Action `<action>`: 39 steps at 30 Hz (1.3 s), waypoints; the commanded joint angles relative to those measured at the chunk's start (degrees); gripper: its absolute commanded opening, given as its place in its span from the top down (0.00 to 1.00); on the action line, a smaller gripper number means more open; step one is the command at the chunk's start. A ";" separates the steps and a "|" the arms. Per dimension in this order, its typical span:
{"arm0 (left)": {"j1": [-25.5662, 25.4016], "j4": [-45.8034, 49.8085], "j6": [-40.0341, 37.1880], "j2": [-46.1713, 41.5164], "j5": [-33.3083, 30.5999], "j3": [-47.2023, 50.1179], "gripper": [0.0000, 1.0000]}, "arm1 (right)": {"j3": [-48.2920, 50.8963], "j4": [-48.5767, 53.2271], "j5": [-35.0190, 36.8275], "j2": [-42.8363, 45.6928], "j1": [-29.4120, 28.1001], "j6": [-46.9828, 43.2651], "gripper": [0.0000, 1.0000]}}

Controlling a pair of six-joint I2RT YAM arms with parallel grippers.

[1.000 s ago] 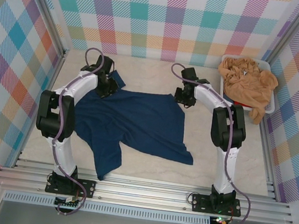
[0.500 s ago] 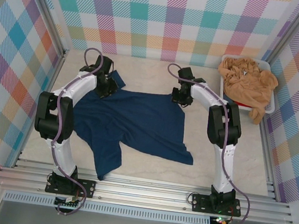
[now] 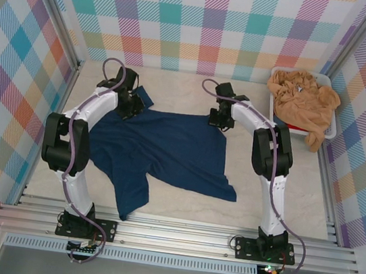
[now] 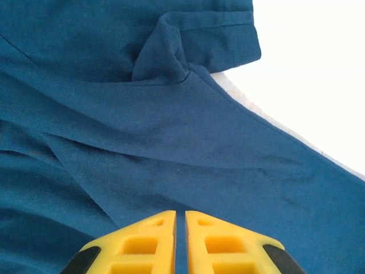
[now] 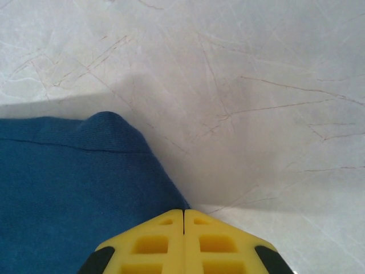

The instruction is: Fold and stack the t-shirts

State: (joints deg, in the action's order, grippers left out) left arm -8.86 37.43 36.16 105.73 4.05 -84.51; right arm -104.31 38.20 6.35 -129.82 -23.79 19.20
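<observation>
A dark navy t-shirt (image 3: 168, 148) lies spread on the table, one sleeve trailing toward the near edge. My left gripper (image 3: 133, 106) sits at the shirt's far left corner. In the left wrist view its yellow fingertips (image 4: 180, 214) stand a thin slit apart, hovering above the navy t-shirt (image 4: 171, 137). My right gripper (image 3: 218, 121) is at the shirt's far right corner. In the right wrist view its tips (image 5: 183, 211) are pressed fully together, and the navy t-shirt's edge (image 5: 68, 182) runs in under the left fingertip. I see no cloth between them. Tan-orange t-shirts (image 3: 303, 98) are heaped at the far right.
The tan heap fills a white tub (image 3: 331, 132) in the far right corner and spills over its rim. Plaid walls close in the left, back and right sides. Bare pale tabletop (image 3: 277, 191) lies to the right of the navy shirt.
My right gripper has slid a little left to the shirt's far right corner and closed its fingers. The left gripper and the shirt have stayed put.
</observation>
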 commanded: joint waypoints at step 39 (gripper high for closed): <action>0.55 0.85 -0.59 -8.80 -1.02 7.43 0.86 | -0.99 0.97 -15.43 2.14 -7.41 13.18 0.64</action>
State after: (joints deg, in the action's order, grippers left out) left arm -8.84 37.41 36.16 98.21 2.96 -77.43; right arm -104.64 38.24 -5.69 -126.28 -30.04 33.45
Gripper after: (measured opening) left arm 0.144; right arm 0.358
